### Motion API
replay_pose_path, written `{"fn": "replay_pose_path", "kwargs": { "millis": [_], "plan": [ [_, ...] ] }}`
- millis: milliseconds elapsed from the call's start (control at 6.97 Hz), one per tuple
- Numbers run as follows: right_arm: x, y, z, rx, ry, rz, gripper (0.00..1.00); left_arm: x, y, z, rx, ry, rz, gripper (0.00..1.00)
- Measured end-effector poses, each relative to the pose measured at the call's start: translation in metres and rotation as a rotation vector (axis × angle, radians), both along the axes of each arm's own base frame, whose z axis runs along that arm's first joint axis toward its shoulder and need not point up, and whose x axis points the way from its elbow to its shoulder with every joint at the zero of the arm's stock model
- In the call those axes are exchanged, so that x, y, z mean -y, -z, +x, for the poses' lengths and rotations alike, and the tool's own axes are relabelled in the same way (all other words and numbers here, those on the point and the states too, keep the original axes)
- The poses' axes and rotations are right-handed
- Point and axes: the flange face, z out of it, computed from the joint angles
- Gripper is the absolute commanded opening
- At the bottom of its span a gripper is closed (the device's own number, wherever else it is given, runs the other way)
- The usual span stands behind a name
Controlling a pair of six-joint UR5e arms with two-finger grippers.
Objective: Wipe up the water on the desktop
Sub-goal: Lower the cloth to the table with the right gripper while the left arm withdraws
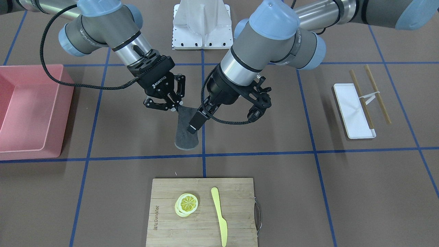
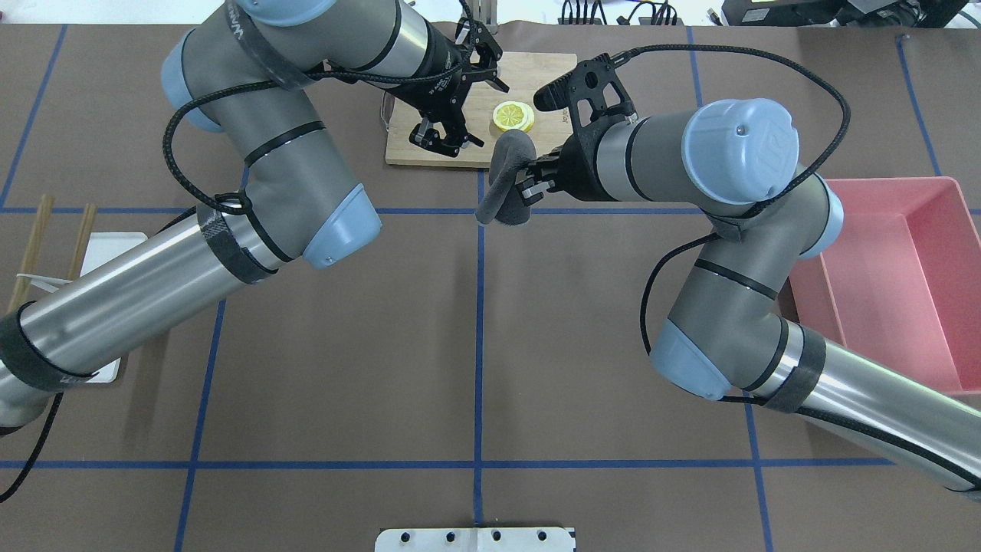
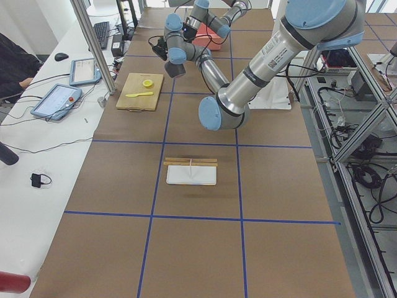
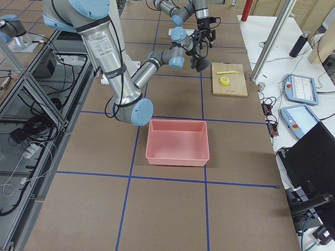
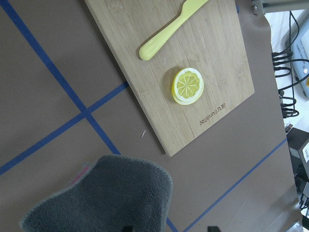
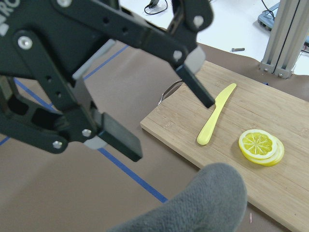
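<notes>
Left wrist-mounted alone, cloth point(image 5: 106, 193), pink edging

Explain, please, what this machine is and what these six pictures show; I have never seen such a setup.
It is a robot with two arms at a brown desktop marked with blue tape. Four pictures come from fixed cameras: facing it, above the desktop, and at each table end. Two come from cameras on its wrists. The right gripper pinches a grey cloth that hangs over the desktop; the left gripper is open close by. Also there: a cutting board with lemon slices and a yellow knife, a pink bin, a white tray.
</notes>
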Motion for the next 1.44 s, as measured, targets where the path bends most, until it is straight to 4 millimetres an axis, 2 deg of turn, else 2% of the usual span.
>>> {"fn": "replay_pose_path", "kwargs": {
  "millis": [144, 287, 574, 718, 861, 1148, 1435],
  "plan": [
    [0.0, -0.012, 0.001, -0.025, 0.007, -0.019, 0.0, -0.001, -0.011, -0.007, 0.028, -0.008, 0.044, 0.99],
    [0.003, -0.028, 0.005, -0.06, 0.018, -0.046, 0.0, -0.007, -0.036, -0.022, 0.097, -0.041, 0.162, 0.99],
    [0.018, -0.061, 0.03, -0.125, 0.029, -0.115, 0.0, -0.017, -0.093, -0.075, 0.286, -0.138, 0.471, 0.99],
    [0.029, -0.072, 0.046, -0.177, 0.022, -0.134, 0.0, -0.016, -0.109, -0.096, 0.363, -0.176, 0.55, 0.99],
    [0.04, -0.081, 0.063, -0.262, 0.022, -0.127, 0.0, -0.012, -0.117, -0.112, 0.415, -0.197, 0.564, 0.99],
    [0.056, -0.102, 0.095, -0.471, 0.033, -0.082, 0.0, -0.012, -0.117, -0.142, 0.471, -0.202, 0.543, 0.99],
    [0.043, -0.144, 0.089, -0.634, 0.057, -0.047, 0.0, -0.009, -0.137, -0.174, 0.508, -0.18, 0.514, 0.99]
  ]
}}
